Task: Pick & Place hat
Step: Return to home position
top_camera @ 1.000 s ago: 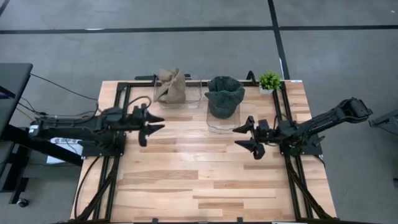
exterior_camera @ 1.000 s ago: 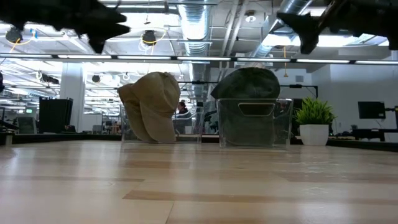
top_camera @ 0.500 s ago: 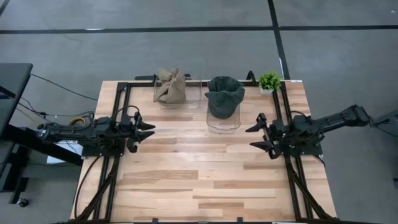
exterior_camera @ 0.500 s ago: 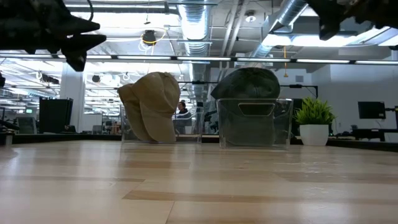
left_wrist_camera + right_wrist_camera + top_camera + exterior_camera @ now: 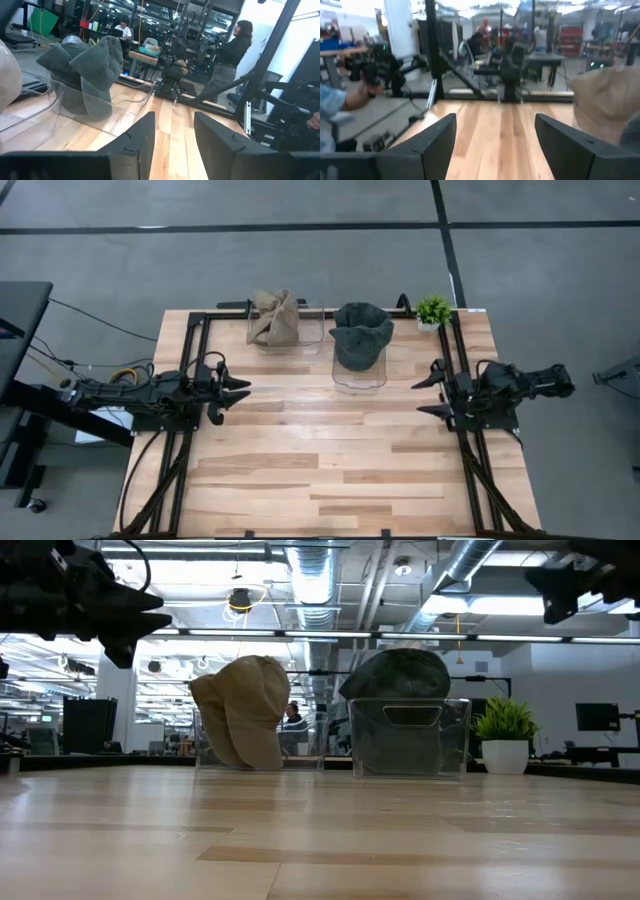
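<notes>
A tan hat (image 5: 275,320) lies in a clear bin (image 5: 310,330) at the table's far side, its crown above the rim. To its right, a dark green hat (image 5: 360,332) fills a second clear bin (image 5: 358,380), crown above the rim (image 5: 400,675). My left gripper (image 5: 241,389) hovers open near the table's left edge, pointing level toward the right. My right gripper (image 5: 420,398) hovers open near the right edge, pointing level toward the left. Nothing is between either pair of fingers (image 5: 172,140) (image 5: 495,145).
A small potted plant (image 5: 433,310) stands at the far right corner. A black frame (image 5: 200,340) runs along the table's left, right and far edges. Bare wood (image 5: 320,450) lies between the arms and toward the near edge. People show in the room beyond (image 5: 232,50).
Both grippers have drawn back from the table's middle. My left gripper has gone toward the left edge and come down. My right gripper has gone toward the right edge, rolling a little. Both stay open. The hats have not moved.
</notes>
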Controlling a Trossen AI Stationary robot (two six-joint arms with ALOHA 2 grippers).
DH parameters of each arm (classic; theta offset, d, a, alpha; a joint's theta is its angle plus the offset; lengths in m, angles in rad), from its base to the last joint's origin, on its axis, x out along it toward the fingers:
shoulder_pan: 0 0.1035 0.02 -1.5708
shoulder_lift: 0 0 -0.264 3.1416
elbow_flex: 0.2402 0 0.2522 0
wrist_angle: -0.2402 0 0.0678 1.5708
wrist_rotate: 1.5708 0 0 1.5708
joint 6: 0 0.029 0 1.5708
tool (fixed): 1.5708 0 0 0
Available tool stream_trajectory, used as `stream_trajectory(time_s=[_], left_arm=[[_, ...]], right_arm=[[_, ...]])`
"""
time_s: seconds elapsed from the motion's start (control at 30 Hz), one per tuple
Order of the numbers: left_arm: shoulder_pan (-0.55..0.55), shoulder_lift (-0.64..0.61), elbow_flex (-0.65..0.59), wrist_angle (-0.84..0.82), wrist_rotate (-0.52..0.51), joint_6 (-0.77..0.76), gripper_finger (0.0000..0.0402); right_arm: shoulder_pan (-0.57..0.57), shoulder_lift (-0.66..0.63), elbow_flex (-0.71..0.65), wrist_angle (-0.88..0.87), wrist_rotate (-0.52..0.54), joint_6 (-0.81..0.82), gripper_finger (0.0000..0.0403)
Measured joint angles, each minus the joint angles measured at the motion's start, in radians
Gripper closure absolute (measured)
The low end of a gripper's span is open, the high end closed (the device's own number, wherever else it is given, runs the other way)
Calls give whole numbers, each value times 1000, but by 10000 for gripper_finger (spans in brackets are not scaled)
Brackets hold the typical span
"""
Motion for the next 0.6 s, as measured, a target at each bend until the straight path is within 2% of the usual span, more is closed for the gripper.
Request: stream_trajectory(time_s=[0.07, 0.17, 0.27, 0.3, 0.4, 0.6], left_arm=[[0, 4, 0, 0, 0, 0, 268], [0, 8, 0, 1, 0, 0, 268], [0, 11, 0, 0, 0, 1, 268], [0, 14, 0, 1, 0, 3, 268], [0, 25, 0, -1, 0, 10, 268], [0, 60, 0, 0, 0, 13, 268]], right_arm=[[-4, 10, -17, 43, 7, 1, 143], [-12, 0, -96, 86, 5, 8, 143], [-17, -1, -191, 218, 15, 25, 143], [-22, 0, -211, 204, 35, 36, 143], [-42, 30, -209, 225, 82, 65, 143], [-86, 43, -210, 208, 105, 65, 143]])
